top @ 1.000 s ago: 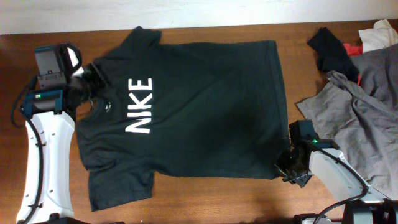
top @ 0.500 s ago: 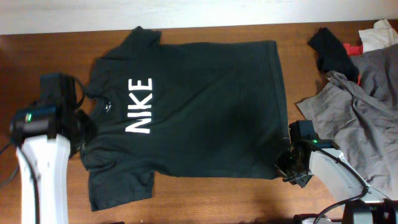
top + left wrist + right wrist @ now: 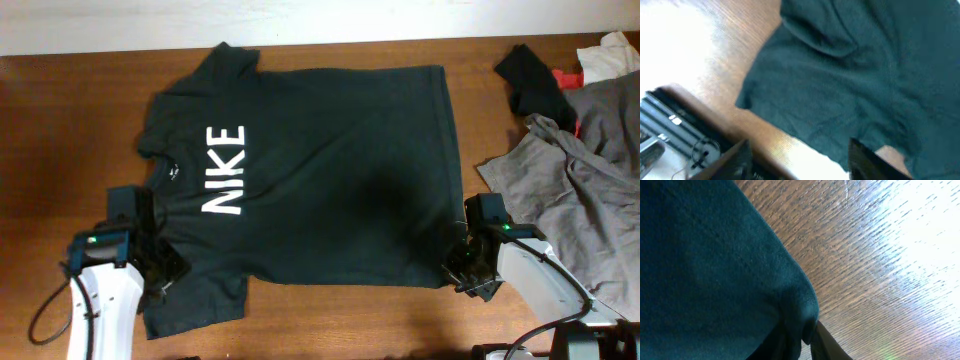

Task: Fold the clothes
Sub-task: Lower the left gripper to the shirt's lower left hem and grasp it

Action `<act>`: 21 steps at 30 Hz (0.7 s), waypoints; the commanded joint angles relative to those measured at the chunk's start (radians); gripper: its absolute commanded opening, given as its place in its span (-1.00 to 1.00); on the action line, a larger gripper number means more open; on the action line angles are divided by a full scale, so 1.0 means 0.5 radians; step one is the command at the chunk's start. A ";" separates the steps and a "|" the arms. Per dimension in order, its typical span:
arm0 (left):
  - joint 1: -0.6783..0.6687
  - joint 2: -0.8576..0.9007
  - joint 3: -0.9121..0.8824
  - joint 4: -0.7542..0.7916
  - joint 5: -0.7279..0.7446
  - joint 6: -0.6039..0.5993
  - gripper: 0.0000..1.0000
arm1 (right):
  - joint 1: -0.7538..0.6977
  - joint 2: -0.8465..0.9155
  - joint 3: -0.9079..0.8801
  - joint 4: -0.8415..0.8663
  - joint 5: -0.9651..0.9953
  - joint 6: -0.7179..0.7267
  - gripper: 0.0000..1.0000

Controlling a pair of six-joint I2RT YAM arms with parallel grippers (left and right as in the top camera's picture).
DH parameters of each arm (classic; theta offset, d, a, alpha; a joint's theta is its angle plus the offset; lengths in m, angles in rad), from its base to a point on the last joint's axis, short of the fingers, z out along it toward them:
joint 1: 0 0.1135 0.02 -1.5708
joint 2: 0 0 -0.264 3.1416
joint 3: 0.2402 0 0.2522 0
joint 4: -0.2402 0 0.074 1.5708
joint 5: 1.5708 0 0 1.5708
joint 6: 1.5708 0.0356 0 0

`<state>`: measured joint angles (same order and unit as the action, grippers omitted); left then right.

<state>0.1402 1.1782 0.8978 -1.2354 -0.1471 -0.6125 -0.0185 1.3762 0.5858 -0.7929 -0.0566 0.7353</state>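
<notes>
Shirt [image 3: 320, 170] flat on table [image 3: 60, 120], logo up | right gripper [image 3: 462, 268] pinches hem corner | left gripper [image 3: 162, 274] spread by sleeve | we should grip cloth fully, then lift both ends evenly, taut.

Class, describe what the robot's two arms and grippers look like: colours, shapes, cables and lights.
The left arm and right arm have smooth, rounded white shells. The left gripper and right gripper are boxy and black, each with a small green light behind it. Thin black cables loop beside each.
</notes>
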 commanded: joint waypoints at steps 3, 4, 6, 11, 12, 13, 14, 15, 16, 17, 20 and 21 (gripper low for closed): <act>0.000 -0.002 -0.099 0.134 0.127 -0.058 0.54 | 0.009 0.010 -0.027 -0.008 0.018 0.005 -0.58; 0.000 -0.002 -0.112 0.153 0.122 -0.115 0.54 | 0.009 0.010 -0.027 -0.007 0.018 0.005 -0.58; 0.001 -0.002 -0.151 0.233 0.087 -0.227 0.54 | 0.009 0.010 -0.027 -0.005 0.018 0.005 -0.58; 0.003 0.008 -0.268 0.428 -0.031 -0.332 0.51 | 0.009 0.010 -0.027 -0.007 0.018 0.004 -0.57; 0.011 0.016 -0.288 0.450 -0.034 -0.332 0.51 | 0.009 0.010 -0.027 -0.006 0.018 0.005 -0.58; 0.031 0.028 -0.311 0.468 -0.034 -0.332 0.51 | 0.009 0.010 -0.027 -0.006 0.018 0.004 -0.57; 0.060 0.042 -0.332 0.475 -0.037 -0.340 0.50 | 0.009 0.010 -0.027 -0.006 0.018 0.005 -0.57; 0.094 0.056 -0.347 0.474 -0.037 -0.347 0.51 | 0.009 0.010 -0.027 -0.006 0.018 0.005 -0.57; 0.143 0.070 -0.359 0.471 -0.037 -0.346 0.51 | 0.009 0.010 -0.027 -0.006 0.018 0.004 -0.57; 0.192 0.084 -0.362 0.461 -0.043 -0.346 0.51 | 0.009 0.010 -0.027 -0.006 0.018 0.004 -0.57; 0.377 0.120 -0.363 0.437 -0.053 -0.343 0.43 | 0.009 0.010 -0.027 -0.006 0.018 0.004 -0.56; 0.428 0.126 -0.363 0.433 -0.052 -0.343 0.43 | 0.009 0.010 -0.027 -0.006 0.018 0.004 -0.57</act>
<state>0.2939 1.2301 0.7231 -1.0130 -0.1524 -0.7681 -0.0185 1.3762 0.5858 -0.7929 -0.0544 0.7334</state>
